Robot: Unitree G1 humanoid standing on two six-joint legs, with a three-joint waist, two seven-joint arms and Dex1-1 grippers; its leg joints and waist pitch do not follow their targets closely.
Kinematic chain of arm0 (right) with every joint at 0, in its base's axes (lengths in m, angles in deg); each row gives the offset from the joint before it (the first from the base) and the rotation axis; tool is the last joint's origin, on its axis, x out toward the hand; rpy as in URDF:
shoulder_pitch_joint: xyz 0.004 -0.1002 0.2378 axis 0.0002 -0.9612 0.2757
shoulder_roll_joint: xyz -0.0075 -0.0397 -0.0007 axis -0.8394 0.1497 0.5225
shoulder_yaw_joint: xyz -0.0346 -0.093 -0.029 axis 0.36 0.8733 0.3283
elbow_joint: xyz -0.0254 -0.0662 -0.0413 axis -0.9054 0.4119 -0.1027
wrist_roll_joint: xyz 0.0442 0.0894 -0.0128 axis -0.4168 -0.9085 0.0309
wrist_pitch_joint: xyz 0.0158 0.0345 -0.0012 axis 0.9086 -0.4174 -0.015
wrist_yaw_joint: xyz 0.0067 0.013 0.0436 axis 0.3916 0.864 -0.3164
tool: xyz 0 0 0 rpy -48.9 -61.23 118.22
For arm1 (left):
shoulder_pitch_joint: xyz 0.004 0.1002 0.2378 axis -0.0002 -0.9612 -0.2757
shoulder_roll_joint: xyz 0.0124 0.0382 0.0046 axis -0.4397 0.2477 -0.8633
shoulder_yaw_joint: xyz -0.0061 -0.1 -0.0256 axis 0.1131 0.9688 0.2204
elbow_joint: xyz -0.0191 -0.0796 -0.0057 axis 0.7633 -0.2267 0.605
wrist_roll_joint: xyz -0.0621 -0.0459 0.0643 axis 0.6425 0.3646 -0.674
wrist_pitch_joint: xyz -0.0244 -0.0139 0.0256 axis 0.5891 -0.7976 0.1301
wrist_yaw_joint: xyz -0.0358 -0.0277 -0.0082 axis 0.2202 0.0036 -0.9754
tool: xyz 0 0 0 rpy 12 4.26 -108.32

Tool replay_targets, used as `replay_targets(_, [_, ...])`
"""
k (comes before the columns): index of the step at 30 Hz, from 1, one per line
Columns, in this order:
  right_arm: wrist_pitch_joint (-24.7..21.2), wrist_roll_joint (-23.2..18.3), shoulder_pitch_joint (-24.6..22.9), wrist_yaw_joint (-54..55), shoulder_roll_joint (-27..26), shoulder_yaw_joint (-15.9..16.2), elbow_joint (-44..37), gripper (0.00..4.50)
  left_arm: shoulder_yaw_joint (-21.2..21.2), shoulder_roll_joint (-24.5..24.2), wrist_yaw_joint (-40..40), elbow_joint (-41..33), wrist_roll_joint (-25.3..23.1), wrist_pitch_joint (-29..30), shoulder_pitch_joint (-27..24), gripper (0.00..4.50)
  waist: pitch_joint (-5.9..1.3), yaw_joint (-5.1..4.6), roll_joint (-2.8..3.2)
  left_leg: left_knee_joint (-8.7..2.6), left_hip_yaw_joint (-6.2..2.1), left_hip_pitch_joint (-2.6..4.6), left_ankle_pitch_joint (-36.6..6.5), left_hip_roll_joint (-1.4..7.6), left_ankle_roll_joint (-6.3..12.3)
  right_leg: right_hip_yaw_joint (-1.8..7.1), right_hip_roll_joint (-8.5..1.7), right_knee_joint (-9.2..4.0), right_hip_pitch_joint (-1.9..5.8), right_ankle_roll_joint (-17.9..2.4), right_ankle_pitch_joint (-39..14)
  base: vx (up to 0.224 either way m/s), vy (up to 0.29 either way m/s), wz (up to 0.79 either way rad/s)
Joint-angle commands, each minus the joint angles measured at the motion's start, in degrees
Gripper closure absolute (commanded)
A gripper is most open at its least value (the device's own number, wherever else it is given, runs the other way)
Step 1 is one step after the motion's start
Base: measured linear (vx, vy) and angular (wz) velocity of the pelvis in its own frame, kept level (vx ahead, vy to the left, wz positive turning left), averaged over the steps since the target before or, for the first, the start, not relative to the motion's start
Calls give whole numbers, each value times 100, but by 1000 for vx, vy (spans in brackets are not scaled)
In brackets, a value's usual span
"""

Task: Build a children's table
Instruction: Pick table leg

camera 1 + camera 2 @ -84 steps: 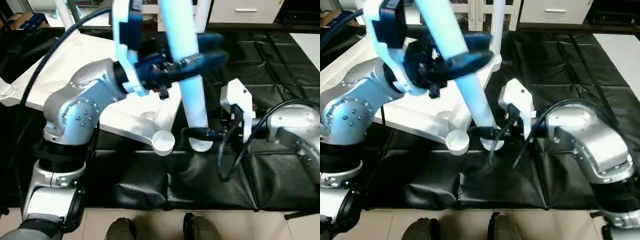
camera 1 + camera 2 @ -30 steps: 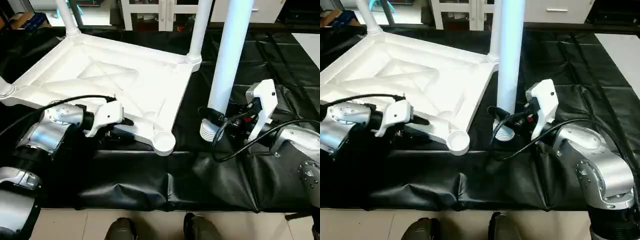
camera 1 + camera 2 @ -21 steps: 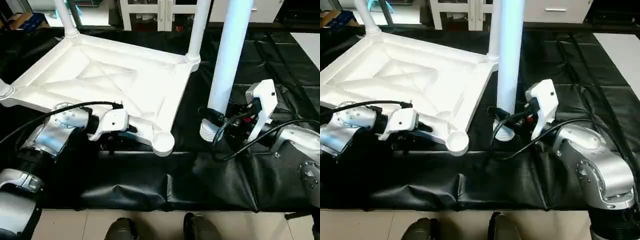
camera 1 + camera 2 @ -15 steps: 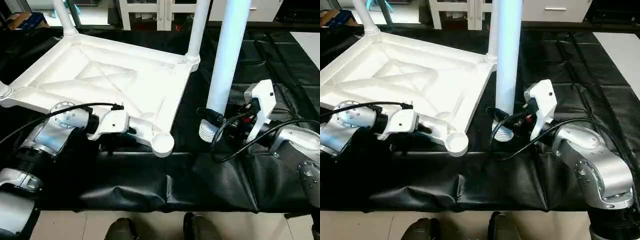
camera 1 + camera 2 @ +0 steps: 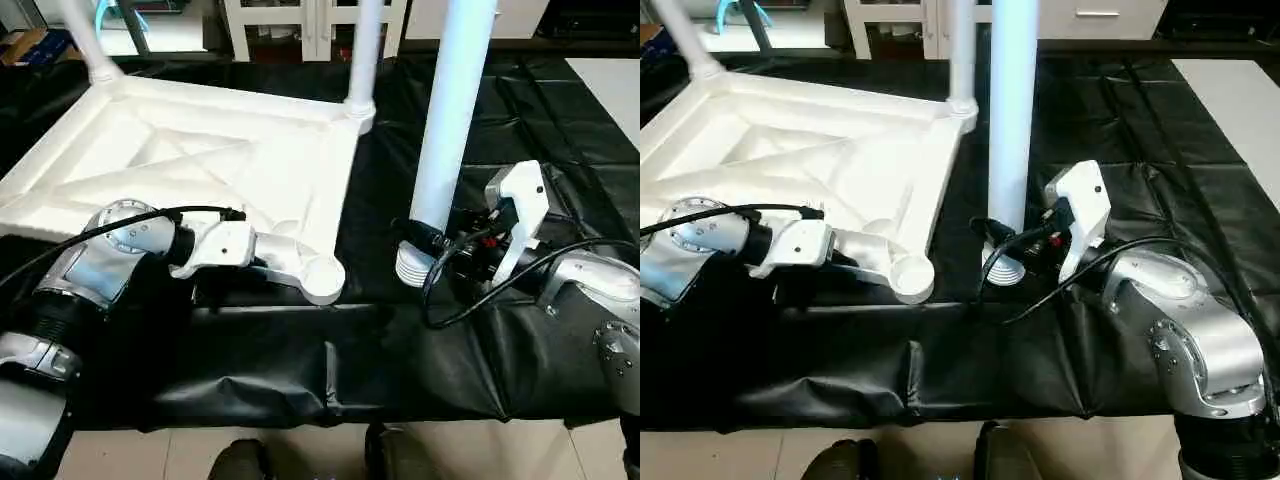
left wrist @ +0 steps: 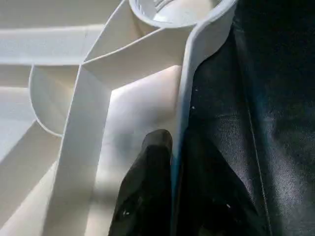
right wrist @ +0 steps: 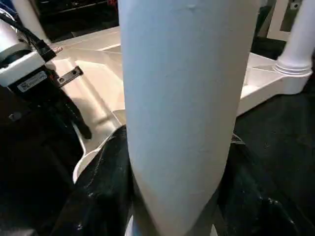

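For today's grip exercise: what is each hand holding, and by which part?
Left hand pinches the tabletop's near rim beside the empty corner socket. Right hand grips the loose leg just above its ribbed lower end.

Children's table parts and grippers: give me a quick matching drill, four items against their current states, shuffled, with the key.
Items:
1. loose leg
2. near corner socket
3. left gripper
4. far right leg

States:
A. empty, no leg in it
B. pinching the tabletop edge rim
C. upright above the black cloth, held low by the right gripper
D. already seated in its socket

Pairs: 1-C, 2-A, 3-B, 4-D
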Motion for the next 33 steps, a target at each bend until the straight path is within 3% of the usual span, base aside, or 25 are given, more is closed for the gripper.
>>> replay_targets(1, [26, -41, 63, -34, 56, 13, -85, 262, 151, -28, 67, -172, 256, 487, -274, 425, -569, 62, -19, -381, 56, 54, -723, -35, 89, 150, -176, -323, 487, -1444, -1035, 0, 0, 0])
replay_targets(2, [26, -41, 63, -34, 56, 13, -85, 262, 151, -28, 67, -172, 256, 487, -274, 425, -574, 64, -14, -379, 56, 55, -713, -32, 97, 150, -175, -315, 488, -1465, -990, 0, 0, 0])
replay_targets(5, [20, -107, 98, 13, -40, -33, -76, 262, 76, 24, 283, -1277, 718, 881, -828, 437, -568, 53, -25, -390, 64, 64, -651, -5, 194, 149, -170, -293, 483, -1583, -680, 0, 0, 0])
replay_targets(7, [36, -128, 118, 48, -115, -52, -64, 262, 38, 86, 214, -1598, 795, 889, -1001, 446, -563, 61, -10, -385, 75, 73, -634, -2, 269, 148, -165, -296, 468, -1605, -635, 0, 0, 0])
replay_targets(10, [92, -338, 225, 259, -511, -187, -3, 262, -26, 375, -137, -2140, 725, 835, -1290, 450, -541, 58, -63, -389, 87, 66, -669, -7, 329, 139, -152, -317, 455, -1568, -750, 0, 0, 0])
replay_targets(12, [145, -414, 245, 304, -645, -228, 22, 262, -46, 466, -246, -2226, 680, 816, -1353, 450, -519, 54, -69, -394, 92, 82, -822, 10, 332, 145, -168, -356, 425, -1485, -1069, 0, 0, 0])
replay_targets(13, [204, -435, 243, 290, -707, -214, 43, 262, -66, 570, -383, -2275, 581, 793, -1406, 450, -502, 80, -65, -411, 92, 107, -937, 10, 283, 147, -166, -387, 400, -1328, -1430, 0, 0, 0])
replay_targets(14, [207, -432, 241, 285, -705, -209, 44, 262, -68, 579, -395, -2276, 570, 790, -1409, 450, -486, 72, -119, -420, 103, 103, -971, 10, 274, 149, -155, -411, 391, -1270, -1537, 0, 0, 0])
replay_targets(19, [239, -361, 232, 210, -661, -160, 87, 262, -105, 695, -899, -2127, 152, 462, -1433, 450, -471, 82, -127, -442, 78, 65, -1003, -9, 175, 154, -174, -445, 380, -896, -2033, 0, 0, 0])
replay_targets(21, [241, -359, 243, 212, -672, -172, 93, 262, -93, 689, -967, -2089, 100, 384, -1433, 450, -471, 75, -129, -443, 76, 55, -982, -17, 160, 155, -170, -447, 375, -851, -2020, 0, 0, 0])
replay_targets(22, [229, -351, 272, 219, -700, -199, 103, 262, -34, 675, -1131, -2063, -8, 245, -1441, 404, -466, 71, -128, -443, 73, 48, -990, -20, 162, 152, -171, -453, 374, -832, -2031, 0, 0, 0])
replay_targets(23, [224, -360, 265, 222, -697, -204, 94, 262, 8, 649, -1059, -2179, 83, 364, -1480, 392, -468, 63, -126, -443, 71, 45, -973, -21, 157, 152, -172, -447, 374, -812, -2013, 0, 0, 0])
replay_targets(29, [247, -411, 196, 208, -645, -199, 77, 262, 153, 584, -916, -2486, 257, 551, -1613, 346, -468, 21, -116, -438, 68, 35, -855, -19, 208, 145, -161, -421, 381, -965, -1646, 0, 0, 0])
replay_targets(33, [241, -418, 189, 190, -637, -192, 71, 262, 194, 510, -863, -2492, 316, 645, -1629, 346, -478, 15, -114, -430, 71, 35, -719, -25, 259, 144, -151, -385, 397, -1071, -1329, 0, 0, 0])
